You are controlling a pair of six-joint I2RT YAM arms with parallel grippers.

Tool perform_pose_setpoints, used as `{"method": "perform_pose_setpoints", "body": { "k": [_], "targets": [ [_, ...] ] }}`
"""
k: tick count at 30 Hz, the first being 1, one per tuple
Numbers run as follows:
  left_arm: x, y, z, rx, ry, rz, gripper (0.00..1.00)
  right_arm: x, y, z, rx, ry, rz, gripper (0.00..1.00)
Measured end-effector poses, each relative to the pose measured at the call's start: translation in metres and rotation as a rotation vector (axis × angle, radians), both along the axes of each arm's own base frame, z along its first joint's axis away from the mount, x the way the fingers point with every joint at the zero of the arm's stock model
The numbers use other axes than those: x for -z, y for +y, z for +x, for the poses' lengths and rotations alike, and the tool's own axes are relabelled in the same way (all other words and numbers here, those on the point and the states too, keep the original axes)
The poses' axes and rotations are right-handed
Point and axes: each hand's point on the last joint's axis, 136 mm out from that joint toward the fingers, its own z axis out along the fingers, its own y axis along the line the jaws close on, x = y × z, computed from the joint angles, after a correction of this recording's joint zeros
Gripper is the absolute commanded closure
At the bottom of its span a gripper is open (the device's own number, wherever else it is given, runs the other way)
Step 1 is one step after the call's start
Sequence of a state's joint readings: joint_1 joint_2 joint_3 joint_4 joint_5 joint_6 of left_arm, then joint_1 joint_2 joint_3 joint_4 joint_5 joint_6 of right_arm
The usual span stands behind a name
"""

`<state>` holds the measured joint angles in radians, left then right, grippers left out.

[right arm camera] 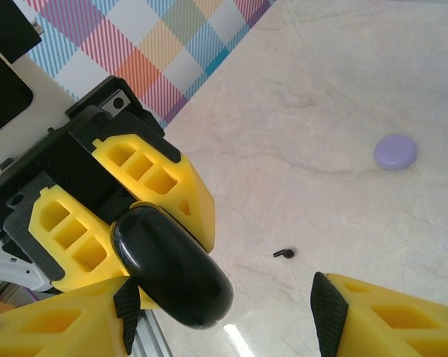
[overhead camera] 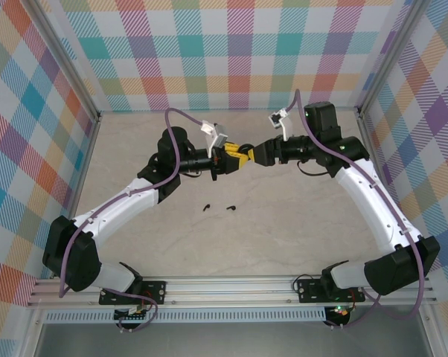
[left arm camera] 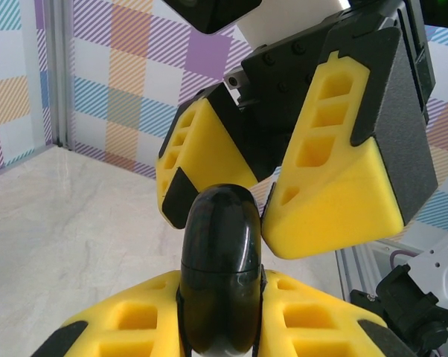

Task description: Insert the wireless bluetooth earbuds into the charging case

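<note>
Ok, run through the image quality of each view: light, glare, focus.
Top external: even light, sharp, a black earbud just a speck. Left wrist: the glossy black case carries faint reflections. Right wrist: a white glare streak on the table near the bottom edge; the lilac case is crisp.

The black charging case (left arm camera: 219, 275) is hard plastic, smooth and highly glossy, with bright reflections on its dome; the left gripper's fingers (left arm camera: 135, 323) and the right gripper's fingers (left arm camera: 336, 186) are yellow plastic, matt and faintly grainy, backed by matt black plates (left arm camera: 399, 141); the lilac case (right arm camera: 395, 152) looks smooth with a dull satin finish; the black earbud (right arm camera: 284, 253) is too small to judge; the table top (right arm camera: 343, 89) is a pale marble-look sheet, smooth with a soft sheen; the plaid walls (overhead camera: 231, 52) are matt, cloth or print I cannot tell; the frame rail (overhead camera: 231, 286) is bare brushed aluminium; the arm shell (overhead camera: 127, 199) is glossy white plastic; the purple cable (overhead camera: 172, 113) has a smooth sheath.
</note>
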<state>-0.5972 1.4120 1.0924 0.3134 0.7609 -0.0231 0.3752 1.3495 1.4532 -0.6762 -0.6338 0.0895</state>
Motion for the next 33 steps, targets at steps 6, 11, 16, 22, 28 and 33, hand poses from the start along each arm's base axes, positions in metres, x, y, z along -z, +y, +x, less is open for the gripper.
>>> {"method": "perform_pose_setpoints", "body": {
  "k": [6,11,16,22,28,33],
  "targets": [
    [0.003,0.001,0.002,-0.012,-0.002,0.013,0.87,0.001,-0.005,0.005,0.045,-0.013,-0.024,0.36],
    [0.005,0.001,0.001,-0.009,0.001,0.018,0.87,-0.001,-0.010,0.010,0.092,-0.028,-0.038,0.36],
    [0.005,0.000,-0.001,0.005,0.000,0.018,0.87,-0.005,-0.012,0.015,0.119,-0.050,-0.041,0.35],
    [0.000,-0.001,-0.008,0.031,-0.015,0.010,0.87,-0.007,-0.020,0.018,0.165,-0.076,-0.063,0.35],
    [-0.004,0.001,-0.010,0.030,-0.024,0.005,0.87,-0.010,-0.034,0.022,0.260,-0.098,-0.092,0.32],
    [-0.013,0.006,-0.015,0.019,-0.047,-0.004,0.87,0.003,-0.052,0.035,0.385,-0.070,-0.159,0.32]
  ]
}}
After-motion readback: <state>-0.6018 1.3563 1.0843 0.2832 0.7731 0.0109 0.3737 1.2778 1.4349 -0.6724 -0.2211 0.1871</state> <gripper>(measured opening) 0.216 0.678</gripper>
